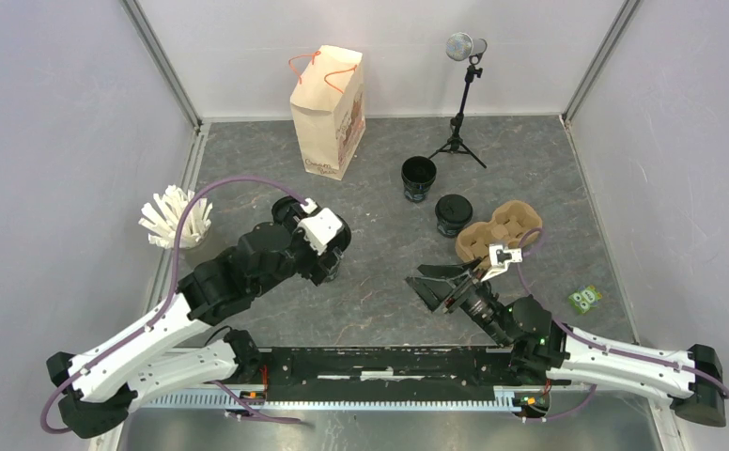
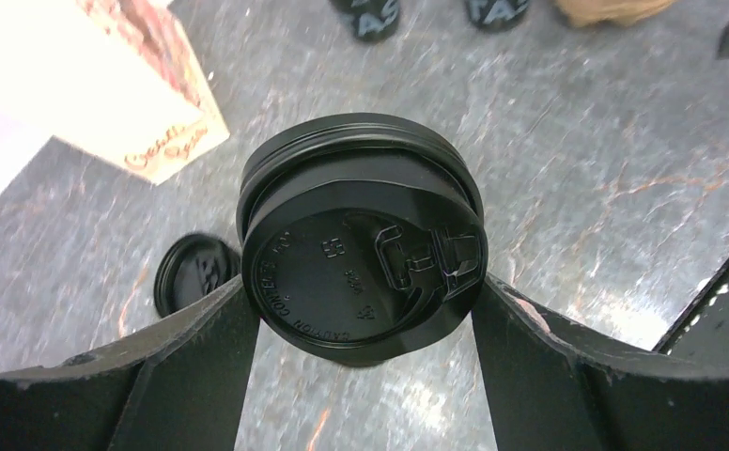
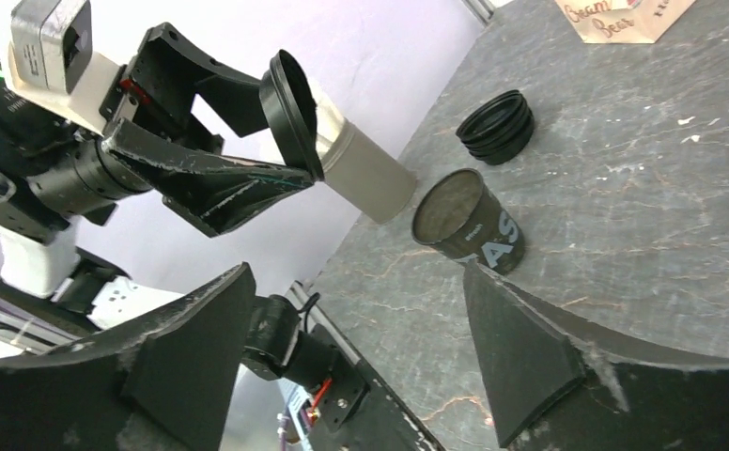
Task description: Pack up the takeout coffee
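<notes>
Coffee lid [image 2: 342, 272], black, is pinched by the left gripper [image 2: 363, 291] over mid-table. The right gripper [image 3: 359, 272] is held spread. Farther off, a lidded cup [image 1: 453, 215] is stood just beside the carrier [image 1: 498, 231], an open cup [image 1: 418, 178] behind it; the bag [image 1: 328, 113] is farthest.

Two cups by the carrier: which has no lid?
The rear cup, nearer the paper bag: open rim. The front cup, beside the carrier, is lidded.

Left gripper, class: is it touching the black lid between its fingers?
Touching. Left wrist view: the fingers of the left gripper meet opposite edges of the lid, with no gap visible.
</notes>
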Available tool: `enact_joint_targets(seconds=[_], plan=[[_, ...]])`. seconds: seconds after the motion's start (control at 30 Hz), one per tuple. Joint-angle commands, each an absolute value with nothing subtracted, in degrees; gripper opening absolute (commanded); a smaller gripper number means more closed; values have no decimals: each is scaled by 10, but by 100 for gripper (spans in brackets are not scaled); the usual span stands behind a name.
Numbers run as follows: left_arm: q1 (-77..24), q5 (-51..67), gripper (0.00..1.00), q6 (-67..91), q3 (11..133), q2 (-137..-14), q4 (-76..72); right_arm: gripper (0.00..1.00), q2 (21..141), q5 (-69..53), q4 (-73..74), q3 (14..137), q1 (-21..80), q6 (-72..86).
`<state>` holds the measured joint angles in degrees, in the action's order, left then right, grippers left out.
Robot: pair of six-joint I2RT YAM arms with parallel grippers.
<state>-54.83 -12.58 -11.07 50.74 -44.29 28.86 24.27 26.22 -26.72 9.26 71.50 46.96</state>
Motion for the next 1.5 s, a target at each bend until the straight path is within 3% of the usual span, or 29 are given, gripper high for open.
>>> enact_joint_targets(seconds=[0.0,0.03,0.47,1.47], plan=[[-526,-169,84,-62,547,-472,409,94,229,283,-230,92,717,444],[-518,-163,85,-60,550,-484,416,98,227,284,-221,96,717,442],[-377,-35,88,-47,612,-622,475,98,153,304,-148,103,717,414],[-374,-23,94,-47,625,-722,511,98,107,330,-111,104,717,398]])
